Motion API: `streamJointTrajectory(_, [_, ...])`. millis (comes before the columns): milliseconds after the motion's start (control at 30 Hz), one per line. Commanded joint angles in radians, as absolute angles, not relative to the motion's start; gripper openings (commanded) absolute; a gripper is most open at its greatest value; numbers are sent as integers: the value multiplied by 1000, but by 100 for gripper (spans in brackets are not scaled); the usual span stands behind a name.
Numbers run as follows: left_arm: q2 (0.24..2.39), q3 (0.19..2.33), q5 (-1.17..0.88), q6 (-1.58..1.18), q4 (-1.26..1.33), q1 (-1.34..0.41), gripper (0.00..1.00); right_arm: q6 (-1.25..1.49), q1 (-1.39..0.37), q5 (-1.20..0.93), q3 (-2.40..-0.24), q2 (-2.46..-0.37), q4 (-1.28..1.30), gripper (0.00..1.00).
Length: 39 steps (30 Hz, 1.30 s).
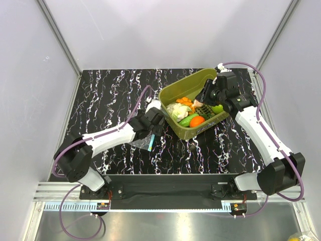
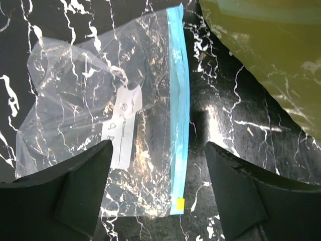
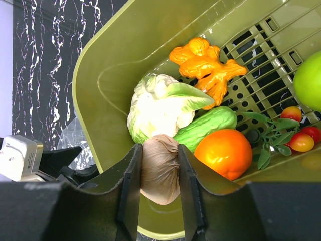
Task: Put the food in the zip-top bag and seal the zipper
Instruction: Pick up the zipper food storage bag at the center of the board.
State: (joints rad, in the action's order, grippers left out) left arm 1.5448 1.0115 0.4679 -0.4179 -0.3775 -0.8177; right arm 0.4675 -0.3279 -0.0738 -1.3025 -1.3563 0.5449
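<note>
The clear zip-top bag [image 2: 95, 110] lies flat on the black marble table, its light-blue zipper [image 2: 178, 110] along the right edge. My left gripper [image 2: 158, 165] is open just above it, a finger on each side of the zipper end. In the top view the left gripper [image 1: 155, 128] hovers over the bag [image 1: 143, 143]. My right gripper [image 3: 159, 146] is shut on the beige garlic bulb [image 3: 160, 170] above the tub. In the tub lie the cauliflower [image 3: 155, 103], cucumber [image 3: 205, 125], orange fruit [image 3: 224, 152], knobbly orange root and green apple [image 3: 308, 80].
The olive-green tub [image 1: 193, 83] stands tilted at centre right, just right of the bag, and its wall shows in the left wrist view [image 2: 271, 55]. Small red and yellow tomatoes on a green stem [image 3: 296, 138] lie on its grating. Grey walls enclose the table.
</note>
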Motion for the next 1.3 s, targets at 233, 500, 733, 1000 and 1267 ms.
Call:
streamJointTrajectory(233, [1540,937,428,-442,-324,-816,67,457,-331,-89,-1313,-1345,529,38])
streamJointTrajectory(500, [1623,940,397,-419,-298,-813,65,454,-331,-86,-1308,-1341,535,38])
streamJointTrajectory(733, [1732,1031,400,-384,-319,-811,63,454,-330,-84,-1310,-1342,534,38])
streamJointTrajectory(1000, [1730,1069,413,-385,-359,-810,30,446,-331,-78,-1316,-1342,538,38])
streamJointTrajectory(1267, [1573,1055,252,-468,-428,-729,19,404,-333,-155,-1328,-1355,514,35])
